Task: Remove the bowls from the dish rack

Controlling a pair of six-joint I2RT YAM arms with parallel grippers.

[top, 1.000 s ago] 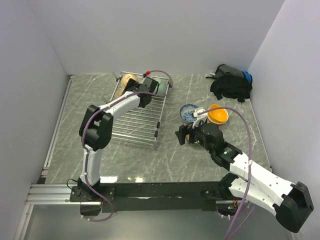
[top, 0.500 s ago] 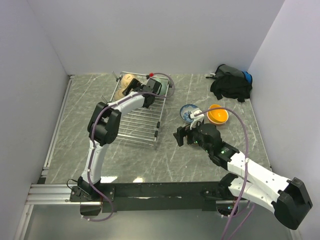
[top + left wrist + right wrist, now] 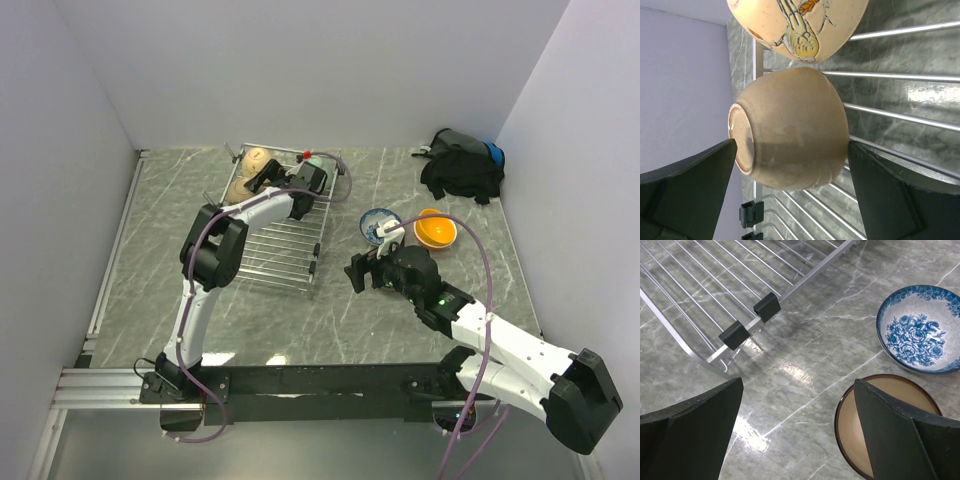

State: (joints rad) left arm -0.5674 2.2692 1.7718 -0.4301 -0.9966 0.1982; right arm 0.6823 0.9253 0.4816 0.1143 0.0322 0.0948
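The silver wire dish rack [image 3: 272, 245] lies at the left centre of the table. A tan bowl [image 3: 790, 130] lies on its side at the rack's back left corner [image 3: 240, 189], with a cream painted bowl [image 3: 800, 20] beside it. My left gripper [image 3: 790, 170] is open, one finger on each side of the tan bowl, close to it but not closed on it; it also shows in the top view [image 3: 260, 180]. My right gripper [image 3: 797, 425] is open and empty over the table. A white bowl with blue pattern [image 3: 917, 335], a dark-rimmed light brown bowl [image 3: 885, 435] and an orange bowl [image 3: 436, 229] stand on the table.
A black bag [image 3: 462, 168] lies at the back right. The rack's near right corner with black feet [image 3: 747, 320] is just left of my right gripper. White walls enclose the table on three sides.
My left gripper has moved only slightly at the back of the rack and straddles the tan bowl. My right gripper has drifted slightly left, staying open.
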